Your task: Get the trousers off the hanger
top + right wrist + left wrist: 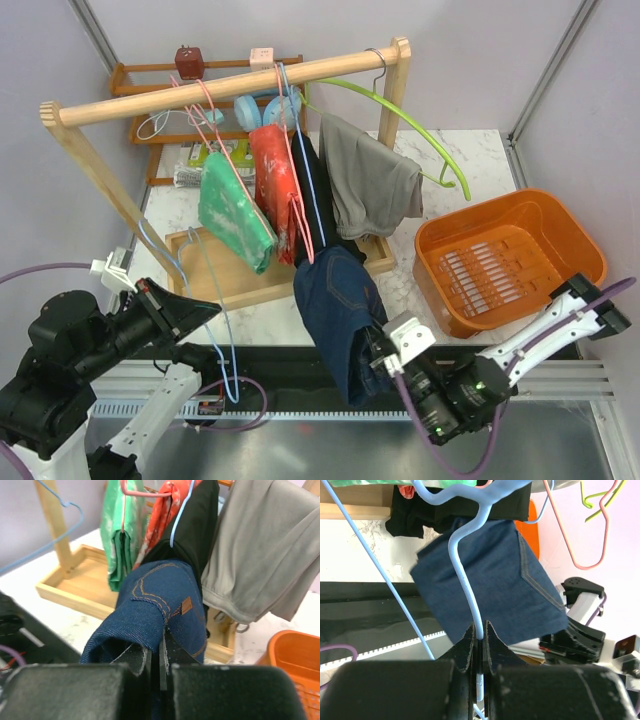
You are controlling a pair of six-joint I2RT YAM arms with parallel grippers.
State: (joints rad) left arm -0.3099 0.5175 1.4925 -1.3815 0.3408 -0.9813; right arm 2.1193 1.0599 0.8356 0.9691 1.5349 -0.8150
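The dark navy denim trousers [340, 300] are off the hangers, in front of the black garment that hangs from a light blue hanger [312, 190] on the wooden rod [230, 90]. Their lower end is drawn toward the table's front. My right gripper [378, 345] is shut on that lower end; in the right wrist view the jaws [161, 635] pinch a denim fold [160, 600]. The mint-green trousers [235, 215] hang on a pink hanger [205, 100], left of the red garment [275, 175]. My left gripper [213, 308] is shut on the wire of a second light blue hanger [225, 330]; it shows in the left wrist view [480, 632] with denim [495, 575] behind.
A grey garment [370, 185] hangs on a green hanger [440, 150] at the rod's right end. An orange basket [560, 215] stands at the right. The rack's wooden base tray [215, 285] lies under the clothes. A shelf [150, 125] with small items stands behind.
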